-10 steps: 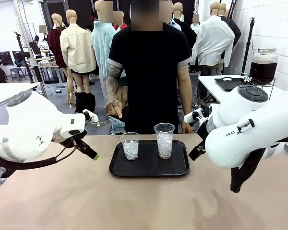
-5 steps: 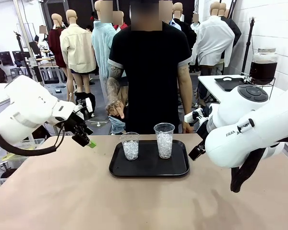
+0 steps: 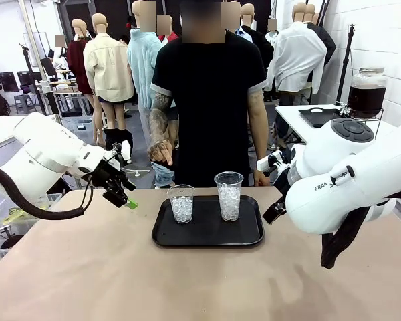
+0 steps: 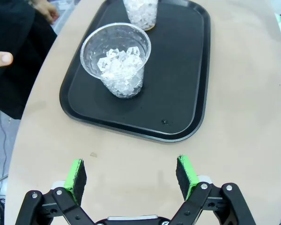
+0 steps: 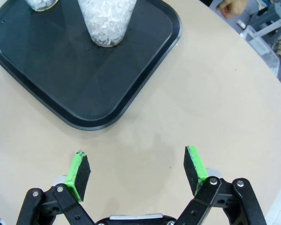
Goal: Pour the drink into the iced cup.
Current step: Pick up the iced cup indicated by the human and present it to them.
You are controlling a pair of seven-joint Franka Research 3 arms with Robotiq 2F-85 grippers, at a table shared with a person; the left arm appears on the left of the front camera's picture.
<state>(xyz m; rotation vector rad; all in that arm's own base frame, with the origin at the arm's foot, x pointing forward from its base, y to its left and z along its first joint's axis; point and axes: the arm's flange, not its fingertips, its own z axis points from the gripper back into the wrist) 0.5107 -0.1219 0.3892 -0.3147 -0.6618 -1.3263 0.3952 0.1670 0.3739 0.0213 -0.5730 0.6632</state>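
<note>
The drink (image 3: 367, 99), dark reddish-brown, fills an upright glass jar (image 3: 369, 72) on a stand on a white side table (image 3: 301, 127) far right, well apart from the worktop (image 3: 120, 281); its long axis is vertical. The only readable print is "FRAN", cut off, on the right arm (image 3: 334, 180). A shorter iced cup (image 3: 181, 204) and a taller iced cup (image 3: 228, 196) stand upright, mouths up, apart on a black tray (image 3: 207, 235) near the worktop's far edge, before a person (image 3: 207, 100). The left tool (image 4: 131, 173) hovers left of the tray, the right tool (image 5: 136, 174) right of it, both spread wide, gripping nothing. Bare worktop lies all around the tray.
</note>
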